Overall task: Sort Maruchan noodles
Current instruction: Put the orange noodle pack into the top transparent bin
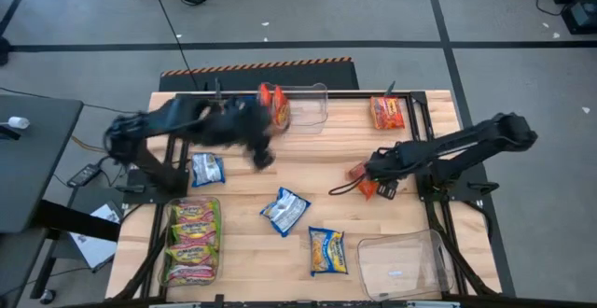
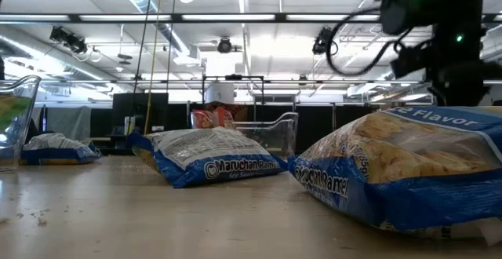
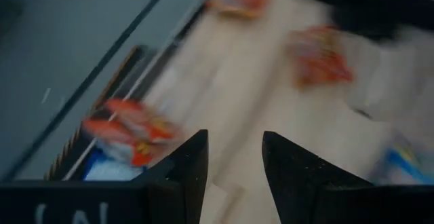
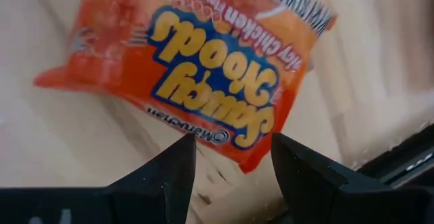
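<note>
Ramen packets are spread over the table. Red-orange ones stand in a clear bin [image 1: 303,107] at the far edge, and another [image 1: 387,112] lies flat to its right. Green-pink-yellow packets [image 1: 193,238] fill a bin at the near left. Blue packets lie loose [image 1: 207,168] [image 1: 284,210] [image 1: 326,250]. My right gripper [image 4: 232,159] is open, low over a red-orange packet [image 4: 203,61] [image 1: 362,182] right of centre, fingers either side of its near corner. My left gripper [image 3: 234,159] [image 1: 264,159] is open and empty, above the table near the far bin. My right gripper stands open around the near corner [image 4: 237,153] of the red-orange packet, coming at it low from the table's right. Whether a finger touches the packet, I cannot tell.
An empty clear bin [image 1: 406,261] sits at the near right corner. In the low view, blue packets [image 2: 212,161] [image 2: 400,176] lie close in front, the far bin [image 2: 267,129] behind them. Bare wood lies between the two grippers.
</note>
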You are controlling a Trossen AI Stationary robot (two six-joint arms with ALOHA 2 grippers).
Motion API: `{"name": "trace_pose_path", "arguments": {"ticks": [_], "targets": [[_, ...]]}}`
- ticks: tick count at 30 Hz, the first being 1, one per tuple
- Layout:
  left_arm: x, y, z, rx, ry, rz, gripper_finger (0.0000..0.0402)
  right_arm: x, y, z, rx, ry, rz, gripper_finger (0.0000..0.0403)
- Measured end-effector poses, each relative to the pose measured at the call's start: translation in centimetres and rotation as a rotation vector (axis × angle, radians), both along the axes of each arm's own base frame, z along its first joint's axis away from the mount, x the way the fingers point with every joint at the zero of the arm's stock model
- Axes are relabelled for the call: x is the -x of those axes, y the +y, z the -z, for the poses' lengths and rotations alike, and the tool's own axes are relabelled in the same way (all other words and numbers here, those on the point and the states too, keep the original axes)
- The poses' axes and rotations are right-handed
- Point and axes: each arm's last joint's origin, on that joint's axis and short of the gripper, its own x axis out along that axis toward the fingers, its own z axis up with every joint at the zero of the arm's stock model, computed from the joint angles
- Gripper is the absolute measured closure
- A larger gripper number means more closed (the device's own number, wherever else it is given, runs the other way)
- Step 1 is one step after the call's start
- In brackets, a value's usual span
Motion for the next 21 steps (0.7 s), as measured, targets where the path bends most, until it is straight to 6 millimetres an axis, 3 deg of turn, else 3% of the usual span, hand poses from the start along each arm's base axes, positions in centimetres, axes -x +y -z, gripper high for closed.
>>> {"name": "trace_pose_path", "arguments": {"ticks": [5, 11, 17, 21], "targets": [[3.7, -5.3, -2.0, 0.009, -0.103, 0.150, 0.0257, -2.5, 0.5, 1.5, -0.073, 0.041, 0.077, 0.0206], [6.3, -9.8, -2.5, -0.011, -0.203, 0.169, 0.0258, -7.3, 1.3, 2.1, -0.196, -0.124, 0.175, 0.0206], [7.4, -12.4, -1.9, -0.028, -0.253, 0.161, 0.0258, -12.7, 0.5, 1.9, -0.199, -0.403, 0.227, 0.0206], [7.1, -13.2, -0.1, -0.010, -0.290, 0.044, 0.0258, -14.9, -0.5, -0.5, -0.179, -0.545, 0.223, 0.0206]]}}
